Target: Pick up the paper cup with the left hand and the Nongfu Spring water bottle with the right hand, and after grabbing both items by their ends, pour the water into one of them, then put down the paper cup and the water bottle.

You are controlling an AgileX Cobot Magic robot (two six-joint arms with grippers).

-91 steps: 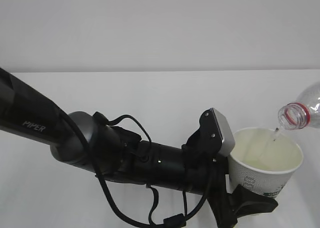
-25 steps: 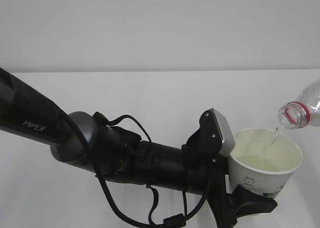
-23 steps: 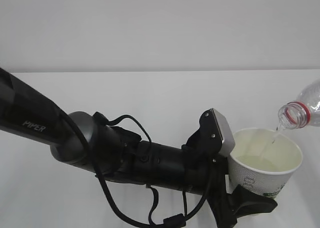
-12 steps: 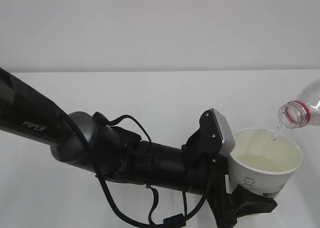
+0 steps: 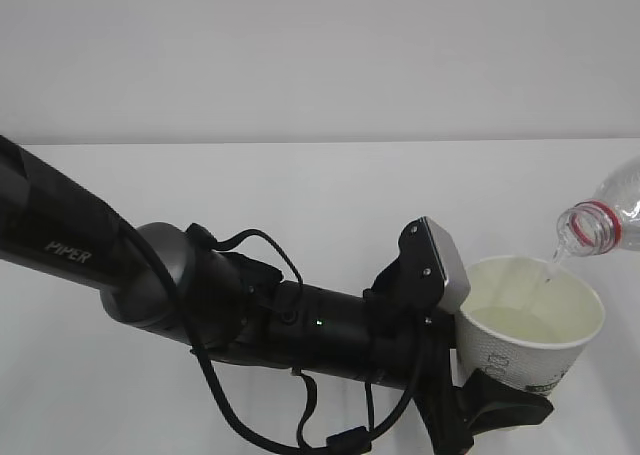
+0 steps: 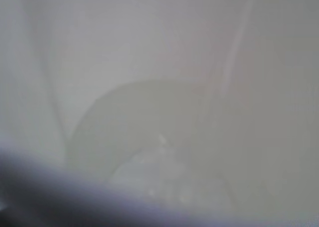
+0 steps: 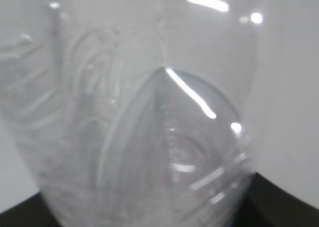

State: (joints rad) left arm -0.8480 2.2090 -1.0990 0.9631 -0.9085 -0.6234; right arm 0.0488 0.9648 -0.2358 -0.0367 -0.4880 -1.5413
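Landmark: the paper cup (image 5: 530, 340). Every place below is told from this cup.

Paper cup: it is white, with a cream inside and small grey and green marks on its side. It stands upright in the lower right of the outside view. Its mouth is open to the top.

Left hand (image 5: 478, 400): a black arm with the word "PIPER" on it comes from the left side to the cup. Black cables run along it. A grey plate (image 5: 445, 263) sits just left of the cup's rim. The black fingers (image 5: 510, 403) hug the lower part of the cup, so this hand grips the paper cup.

Water bottle (image 5: 605, 220): the Nongfu Spring water bottle is clear with a red ring on its neck. It is above the cup, at the cup's upper right. It is tipped, with its mouth pointing down and left over the cup. Only the neck end shows in the outside view.

Water (image 5: 523, 320): a thin clear stream falls from the bottle mouth into the cup. A pool of it lies in the bottom of the cup.

Right hand: it does not show in the outside view. Its own camera is filled by the clear ribbed bottle (image 7: 144, 137), very close. A dark edge shows at the bottom of that view. This hand seems to grip the bottle.

Left wrist camera: it is blurry. It shows the inside of the cup, very close, with the pool and the falling stream.

Table (image 5: 300, 205): white, under and behind the cup.
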